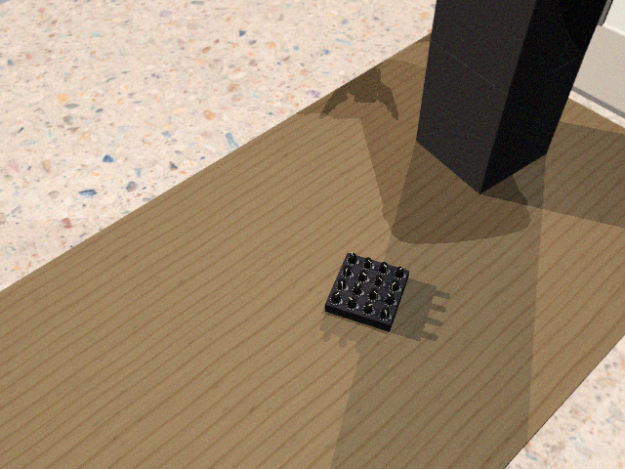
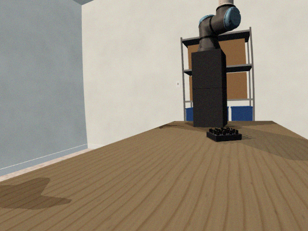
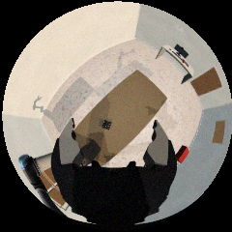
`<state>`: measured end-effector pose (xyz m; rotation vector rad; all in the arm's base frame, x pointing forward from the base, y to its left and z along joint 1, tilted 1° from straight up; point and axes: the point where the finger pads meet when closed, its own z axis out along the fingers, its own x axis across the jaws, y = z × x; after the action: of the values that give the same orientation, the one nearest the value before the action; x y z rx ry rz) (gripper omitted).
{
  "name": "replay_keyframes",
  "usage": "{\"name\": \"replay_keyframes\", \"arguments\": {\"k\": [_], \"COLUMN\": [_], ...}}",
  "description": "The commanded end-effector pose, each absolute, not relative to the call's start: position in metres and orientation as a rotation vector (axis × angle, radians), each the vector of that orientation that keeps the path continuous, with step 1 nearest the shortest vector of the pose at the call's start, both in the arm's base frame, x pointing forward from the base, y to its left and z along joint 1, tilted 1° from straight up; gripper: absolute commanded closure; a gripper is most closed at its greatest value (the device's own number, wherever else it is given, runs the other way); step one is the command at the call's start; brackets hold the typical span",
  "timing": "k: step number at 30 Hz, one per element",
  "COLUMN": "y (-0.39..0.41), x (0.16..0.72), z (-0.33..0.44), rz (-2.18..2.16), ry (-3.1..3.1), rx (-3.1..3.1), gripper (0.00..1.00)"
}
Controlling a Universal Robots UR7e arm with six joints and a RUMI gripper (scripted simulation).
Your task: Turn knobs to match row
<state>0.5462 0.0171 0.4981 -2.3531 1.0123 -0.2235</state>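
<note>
The knob box (image 1: 367, 297) (image 2: 224, 135) (image 3: 106, 124) is a small black square block on the wooden table, with a grid of black knobs with white marks on top. I cannot read the knob marks or see the socket side. My gripper (image 3: 113, 119) shows only in the wrist view. Its two fingers stand wide apart with nothing between them. It hangs very high above the table, and the box looks tiny far below it. The gripper does not show in either the top or the exterior view.
A tall black pedestal (image 1: 499, 85) (image 2: 209, 88) carries the arm and stands on the table behind the box. The wooden table (image 1: 201, 327) (image 2: 161, 179) has edges toward a speckled floor (image 1: 126, 91). A metal shelf (image 2: 250, 67) with blue bins stands against the far wall.
</note>
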Motion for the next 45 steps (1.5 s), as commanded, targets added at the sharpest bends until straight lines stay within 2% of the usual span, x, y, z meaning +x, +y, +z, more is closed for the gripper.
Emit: {"name": "replay_keyframes", "arguments": {"k": [1, 13, 24, 30, 45], "y": [0.000, -0.020, -0.029, -0.029, -0.014], "x": [0.582, 0.629, 0.669, 0.678, 0.687], "z": [0.454, 0.365, 0.247, 0.207, 0.042], "rz": [-0.203, -0.155, -0.101, -0.085, -0.029], "ry": [1.044, 1.093, 1.156, 1.177, 1.266], "rx": [-2.368, -2.394, -2.427, -2.438, -2.485], "gripper": [0.00, 0.00, 0.00, 0.00, 0.00]}}
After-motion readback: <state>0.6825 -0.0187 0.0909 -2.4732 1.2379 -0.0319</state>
